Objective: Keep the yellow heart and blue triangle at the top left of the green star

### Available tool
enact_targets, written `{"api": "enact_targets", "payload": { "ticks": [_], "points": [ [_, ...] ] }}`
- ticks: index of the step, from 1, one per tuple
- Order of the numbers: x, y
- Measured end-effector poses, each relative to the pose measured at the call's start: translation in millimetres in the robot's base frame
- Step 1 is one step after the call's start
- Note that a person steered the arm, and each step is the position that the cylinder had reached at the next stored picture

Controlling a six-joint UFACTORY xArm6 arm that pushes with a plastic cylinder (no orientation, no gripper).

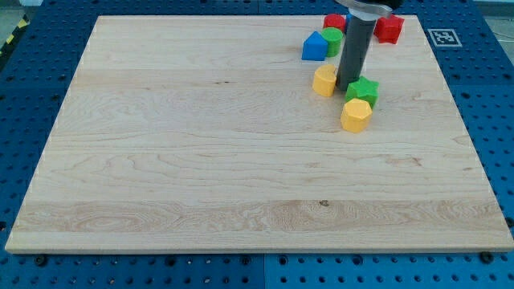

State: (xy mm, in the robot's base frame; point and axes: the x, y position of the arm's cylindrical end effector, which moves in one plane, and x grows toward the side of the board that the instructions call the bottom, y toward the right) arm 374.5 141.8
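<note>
The green star (364, 89) lies at the view's upper right on the wooden board (201, 144). The yellow heart (324, 80) sits just to its left, slightly higher. The blue triangle (314, 46) lies further up and to the left of the star. My tip (346, 88) stands between the yellow heart and the green star, touching or nearly touching both. A yellow hexagon (356, 115) lies just below the star.
A green block (333, 39) sits beside the blue triangle on its right. A red block (334, 22) and another red block (389, 29) lie near the board's top edge. Blue pegboard surrounds the board.
</note>
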Motion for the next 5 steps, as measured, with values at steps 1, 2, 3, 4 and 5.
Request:
{"api": "enact_targets", "payload": {
  "ticks": [1, 2, 3, 4, 5],
  "points": [
    [-11.8, 15.7],
    [-35.7, 25.9],
    [-36.3, 11.3],
    [-51.8, -28.5],
    [-54.3, -91.1]
  ]
}}
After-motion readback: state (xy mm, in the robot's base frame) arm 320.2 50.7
